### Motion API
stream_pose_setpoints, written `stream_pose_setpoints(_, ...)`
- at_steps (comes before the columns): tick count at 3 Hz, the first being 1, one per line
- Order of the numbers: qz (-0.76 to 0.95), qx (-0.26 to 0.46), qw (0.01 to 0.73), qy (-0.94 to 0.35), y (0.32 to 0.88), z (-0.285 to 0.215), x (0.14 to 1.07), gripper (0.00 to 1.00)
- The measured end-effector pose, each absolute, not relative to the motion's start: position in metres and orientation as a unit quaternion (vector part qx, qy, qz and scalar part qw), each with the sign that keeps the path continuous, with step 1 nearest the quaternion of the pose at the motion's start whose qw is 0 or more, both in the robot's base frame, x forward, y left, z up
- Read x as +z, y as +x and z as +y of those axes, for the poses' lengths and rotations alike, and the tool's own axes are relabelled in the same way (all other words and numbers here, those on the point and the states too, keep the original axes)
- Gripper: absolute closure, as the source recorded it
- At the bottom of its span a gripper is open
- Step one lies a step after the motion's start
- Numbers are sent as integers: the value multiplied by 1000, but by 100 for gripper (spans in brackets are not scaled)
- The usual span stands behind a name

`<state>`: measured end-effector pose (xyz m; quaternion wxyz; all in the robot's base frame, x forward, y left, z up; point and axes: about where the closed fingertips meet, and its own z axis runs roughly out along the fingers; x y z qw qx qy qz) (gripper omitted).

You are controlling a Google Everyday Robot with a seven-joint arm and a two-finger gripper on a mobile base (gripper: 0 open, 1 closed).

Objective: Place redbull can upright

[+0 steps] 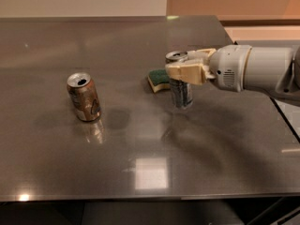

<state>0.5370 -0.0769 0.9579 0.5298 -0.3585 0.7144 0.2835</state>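
Observation:
The redbull can (180,93) is slim and silver with blue patches. It stands nearly upright, its base at or just above the dark table (140,139), right of the middle. My gripper (183,68) reaches in from the right and is shut on the can's upper part, with its beige fingers (185,72) across the can below the shiny top.
A wider brownish-gold can (84,97) stands upright at the left. A green and yellow sponge (159,79) lies just left of and behind the redbull can. The table's right edge (281,121) runs under my arm.

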Motion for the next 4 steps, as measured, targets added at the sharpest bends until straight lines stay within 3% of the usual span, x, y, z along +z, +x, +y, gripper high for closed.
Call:
stream_pose_setpoints(2,642,289,588,-398,526,-84,943,100)
stream_pose_setpoints(3,620,304,608,-392,522,-89,937,82)
stream_pose_setpoints(4,611,322,620,-373,521,-96,931,58)
